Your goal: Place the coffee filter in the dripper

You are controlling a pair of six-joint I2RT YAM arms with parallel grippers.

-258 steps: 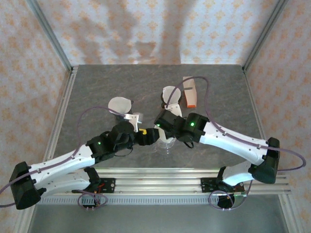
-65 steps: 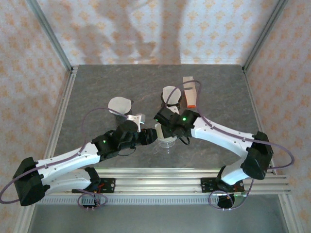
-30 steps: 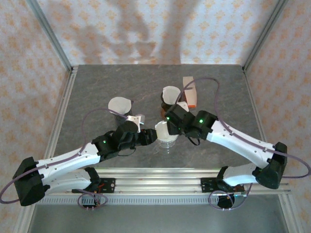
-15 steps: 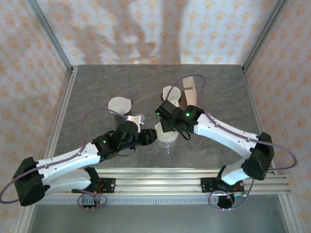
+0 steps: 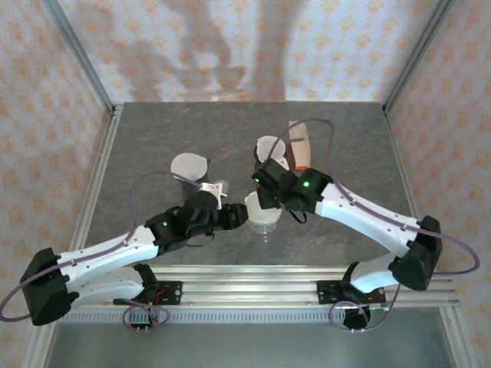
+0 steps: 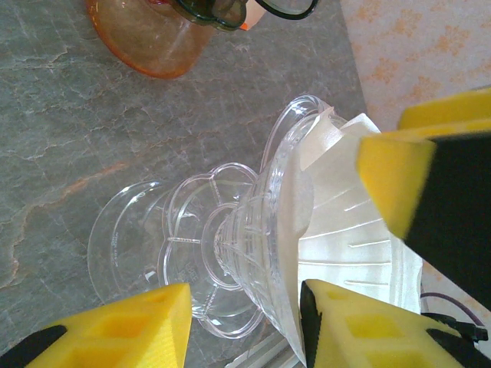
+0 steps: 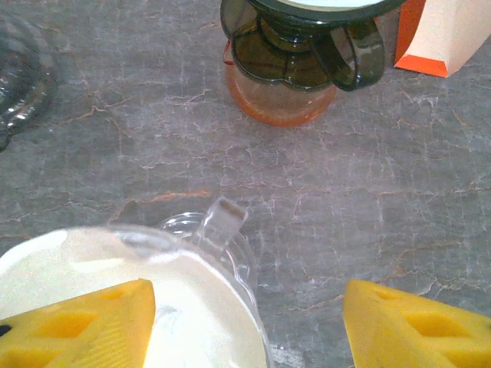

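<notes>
The left pincer (image 6: 245, 326) is part open beside the clear dripper (image 6: 222, 238) in the middle of the bench (image 7: 138, 146), I think to steady it. The white coffee filter (image 6: 345, 230) sits inside its cone. The right pincer (image 7: 245, 314) hangs just above, jaws wide apart, gripping nothing

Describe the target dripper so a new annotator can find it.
On the grey stone table, look near-centre, between the left gripper and right gripper. The clear dripper stands there, a white paper filter inside. The smoked dripper behind sits on an orange base, and the filter-topped vessel to the left has no gripper at it.
</notes>
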